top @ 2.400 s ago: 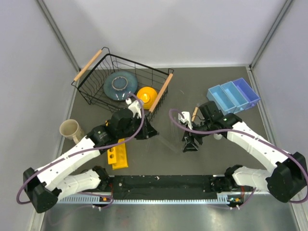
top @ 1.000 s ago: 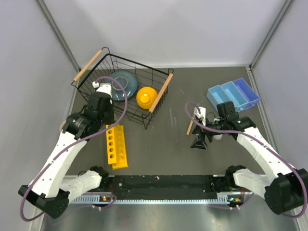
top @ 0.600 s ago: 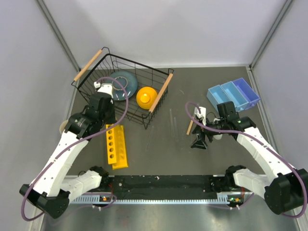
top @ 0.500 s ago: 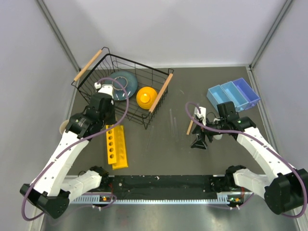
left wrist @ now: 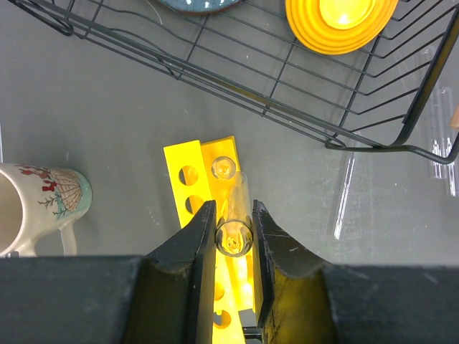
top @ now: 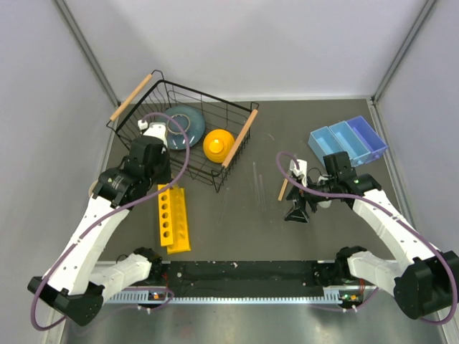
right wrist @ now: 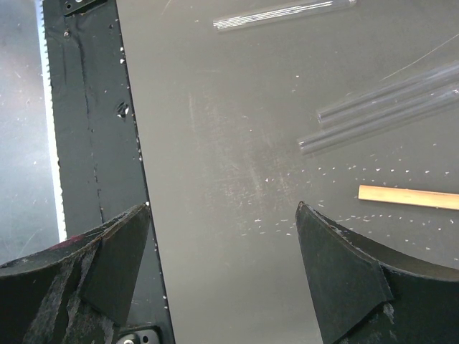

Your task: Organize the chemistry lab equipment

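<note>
Surfaces noted: table (right wrist: 237,179) matt dark grey, scuffed and dust-flecked; held tube (left wrist: 234,204) and loose tubes (right wrist: 276,14) clear glossy glass; stick (right wrist: 409,197) pale bare wood; rack (left wrist: 188,161) smooth yellow plastic; basket (left wrist: 429,82) black-coated metal wire; mug (left wrist: 43,204) glazed ceramic with printed pattern.

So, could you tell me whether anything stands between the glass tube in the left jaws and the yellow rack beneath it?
Nothing visible does. The left gripper has its jaws shut on the glass tube, directly over the yellow rack, whose visible holes look empty. The wire basket and the mug sit off to the sides.
</note>
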You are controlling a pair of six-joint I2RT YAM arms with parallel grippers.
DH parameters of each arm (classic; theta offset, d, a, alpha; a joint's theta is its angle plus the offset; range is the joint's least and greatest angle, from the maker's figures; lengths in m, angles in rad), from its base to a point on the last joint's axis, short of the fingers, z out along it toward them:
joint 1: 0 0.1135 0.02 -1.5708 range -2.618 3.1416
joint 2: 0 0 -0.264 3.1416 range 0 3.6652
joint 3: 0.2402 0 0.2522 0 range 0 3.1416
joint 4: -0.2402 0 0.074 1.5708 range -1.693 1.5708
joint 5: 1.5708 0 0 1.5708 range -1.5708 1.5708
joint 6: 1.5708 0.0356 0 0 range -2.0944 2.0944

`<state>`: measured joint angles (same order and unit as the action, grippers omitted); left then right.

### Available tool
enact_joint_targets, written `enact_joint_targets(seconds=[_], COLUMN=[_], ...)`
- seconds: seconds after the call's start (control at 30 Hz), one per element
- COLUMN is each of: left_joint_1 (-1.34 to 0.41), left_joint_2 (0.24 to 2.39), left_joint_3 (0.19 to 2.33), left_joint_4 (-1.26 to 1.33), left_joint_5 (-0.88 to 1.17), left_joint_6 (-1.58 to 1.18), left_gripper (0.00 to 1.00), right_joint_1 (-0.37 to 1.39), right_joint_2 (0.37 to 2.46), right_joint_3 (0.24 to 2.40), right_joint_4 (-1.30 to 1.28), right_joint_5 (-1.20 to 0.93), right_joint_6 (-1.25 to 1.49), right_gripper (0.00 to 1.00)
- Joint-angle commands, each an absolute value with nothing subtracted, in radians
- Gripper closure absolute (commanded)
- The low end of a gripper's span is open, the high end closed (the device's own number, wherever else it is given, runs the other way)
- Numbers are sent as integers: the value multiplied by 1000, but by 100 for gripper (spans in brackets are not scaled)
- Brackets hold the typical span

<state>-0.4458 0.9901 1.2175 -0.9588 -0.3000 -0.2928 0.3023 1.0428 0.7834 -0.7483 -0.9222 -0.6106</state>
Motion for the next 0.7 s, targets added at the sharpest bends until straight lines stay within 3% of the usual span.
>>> enact_joint_targets(seconds=[0.0, 0.67], left_joint_1=[-442, -442], left_joint_2=[969, 977], left_joint_3=[1266, 1184], left_joint_4=[-968, -963], left_joint_5=[-284, -294], left_joint_6=[-293, -276], left_gripper=[94, 94], right_joint_1=[291, 291], right_joint_2=[1046, 1049], right_joint_3=[787, 787], right_joint_4=[-732, -732], right_joint_5=[-959, -962], right_joint_6=[-638, -638], right_gripper=[16, 16])
